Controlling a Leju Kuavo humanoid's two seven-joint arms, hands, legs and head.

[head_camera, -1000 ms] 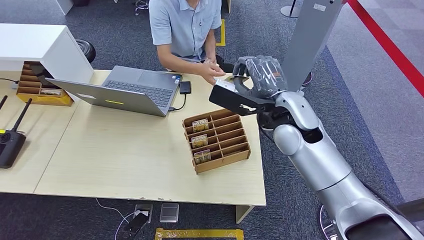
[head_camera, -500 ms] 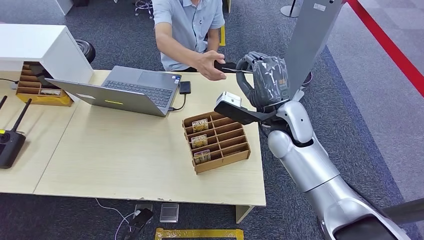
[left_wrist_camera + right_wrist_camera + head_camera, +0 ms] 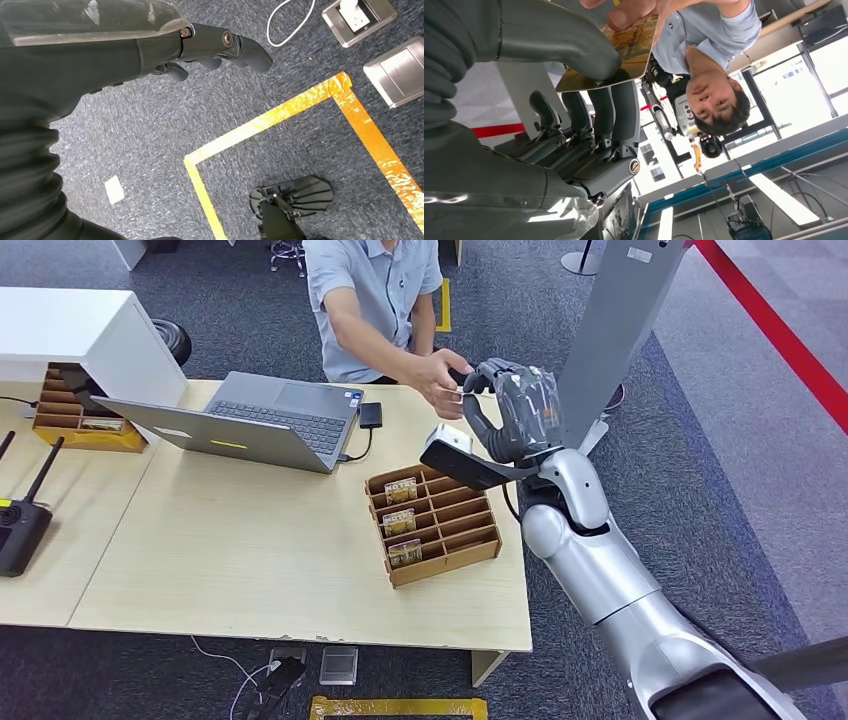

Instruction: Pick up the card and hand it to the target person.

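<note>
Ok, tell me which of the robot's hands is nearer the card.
Right. The right hand pinches the card between thumb and fingers, and the person's hand has hold of it too. The left hand hangs over the carpet floor, far from the card.

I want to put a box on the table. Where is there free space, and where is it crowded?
The table is bare in front of the laptop, between the router and the card rack. The far right corner is crowded: there the right hand holds the card, which the person's hand is also gripping.
</note>
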